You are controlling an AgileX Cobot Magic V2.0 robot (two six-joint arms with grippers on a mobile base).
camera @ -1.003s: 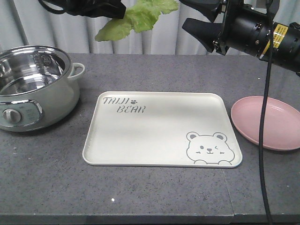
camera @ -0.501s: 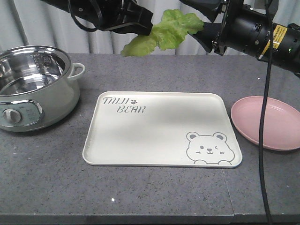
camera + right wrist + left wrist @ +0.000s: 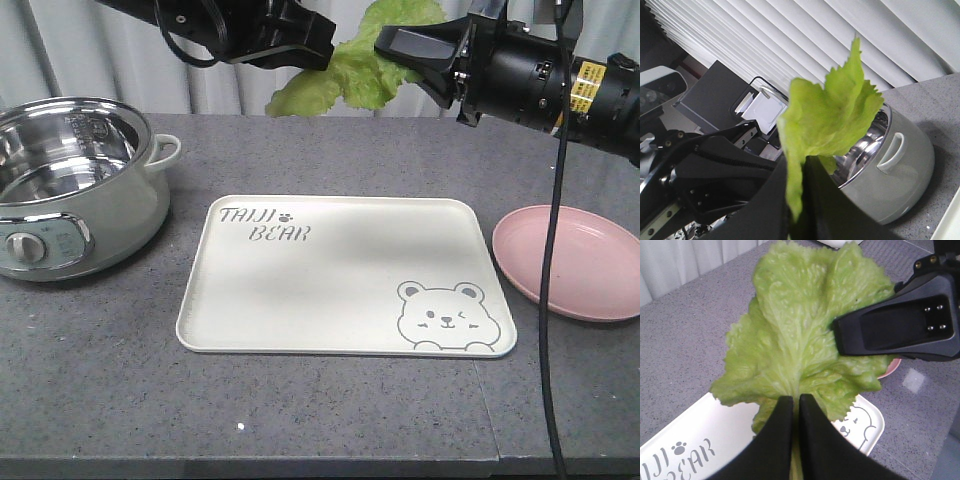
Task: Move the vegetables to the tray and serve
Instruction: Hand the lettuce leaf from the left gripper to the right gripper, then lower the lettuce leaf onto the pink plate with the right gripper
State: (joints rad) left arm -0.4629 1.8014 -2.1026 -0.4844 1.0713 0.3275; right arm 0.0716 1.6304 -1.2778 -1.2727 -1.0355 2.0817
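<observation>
The vegetables [image 3: 345,72], one bright green lettuce leaf, hang in the air above the back of the table, held from both sides. My left gripper [image 3: 322,50] is shut on the leaf's pale stem end [image 3: 796,399]. My right gripper [image 3: 388,42] comes in from the right and is shut on the leaf's opposite edge; one of its black fingers [image 3: 892,329] lies over the leaf. In the right wrist view the leaf [image 3: 832,115] rises from between the right gripper [image 3: 795,161] fingers. The cream tray [image 3: 340,280] lies below with nothing on it.
A pale green electric pot [image 3: 70,190] with a steel inner bowl stands at the left of the grey table. A round pink plate [image 3: 570,262] sits right of the tray. White curtains hang behind the table. A black cable [image 3: 550,250] dangles in front of the plate.
The left gripper carried the leaf to the right. The right gripper closed where it was and now grips the leaf's far edge, so both hold it.
</observation>
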